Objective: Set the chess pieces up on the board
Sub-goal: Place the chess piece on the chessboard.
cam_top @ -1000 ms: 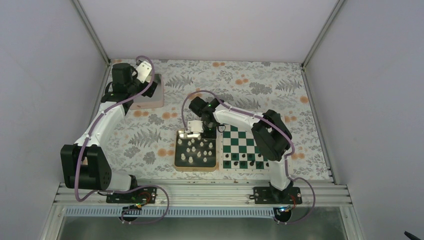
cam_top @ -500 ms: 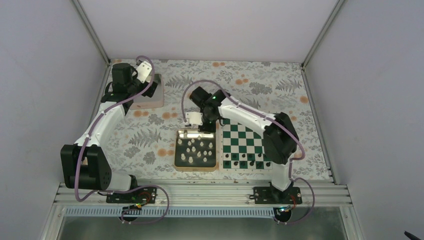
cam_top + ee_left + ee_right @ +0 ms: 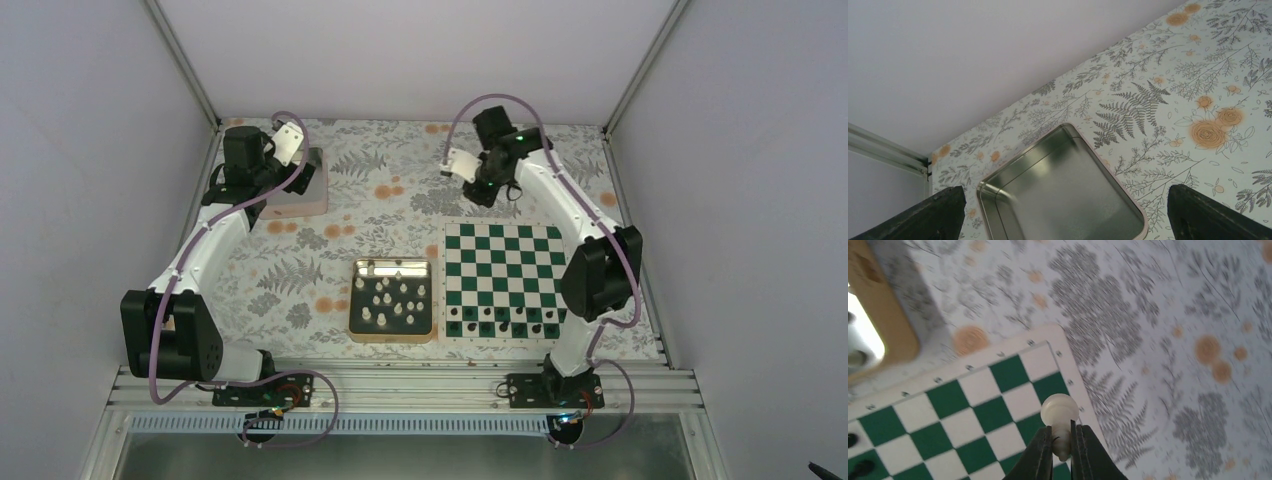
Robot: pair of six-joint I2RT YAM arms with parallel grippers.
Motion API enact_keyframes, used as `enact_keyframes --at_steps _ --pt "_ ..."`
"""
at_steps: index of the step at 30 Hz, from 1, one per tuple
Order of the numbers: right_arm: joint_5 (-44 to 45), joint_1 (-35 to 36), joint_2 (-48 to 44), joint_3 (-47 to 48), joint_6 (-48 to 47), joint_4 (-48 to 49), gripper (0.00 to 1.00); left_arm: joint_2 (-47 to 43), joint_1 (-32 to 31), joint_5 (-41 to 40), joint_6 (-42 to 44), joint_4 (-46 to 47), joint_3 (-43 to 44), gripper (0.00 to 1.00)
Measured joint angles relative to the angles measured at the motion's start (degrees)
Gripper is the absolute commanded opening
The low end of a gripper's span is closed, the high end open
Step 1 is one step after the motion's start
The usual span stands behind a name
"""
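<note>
In the right wrist view the board [image 3: 948, 396] was cut off by the lower picture edge and the gold-rimmed tray [image 3: 883, 322] was blurred, while from above the white pieces [image 3: 388, 298] in this tray were too small to name.

Floral tabletop [image 3: 400, 200]. Green-and-white board [image 3: 503, 275] right of centre, black pieces [image 3: 500, 327] lined along its near edge. Gold-rimmed tray [image 3: 392, 338] just beside the board's left side, white chess pieces [image 3: 392, 300] scattered inside. Right tool [image 3: 487, 190] beyond the board's far edge, gripping a white chess piece. Left arm [image 3: 215, 240] reaches over a pinkish tin [image 3: 305, 200] in the far-left corner.
</note>
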Motion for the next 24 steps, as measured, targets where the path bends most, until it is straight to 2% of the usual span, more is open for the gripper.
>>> enact_keyframes --at_steps 15,24 --pt "-1.7 -15.0 4.1 -8.0 -3.4 3.5 0.04 0.0 0.0 0.0 0.2 0.0 0.0 1.00" --pt "-2.5 -16.1 7.0 -9.3 -3.7 5.9 0.04 0.0 0.0 0.0 0.2 0.0 0.0 1.00"
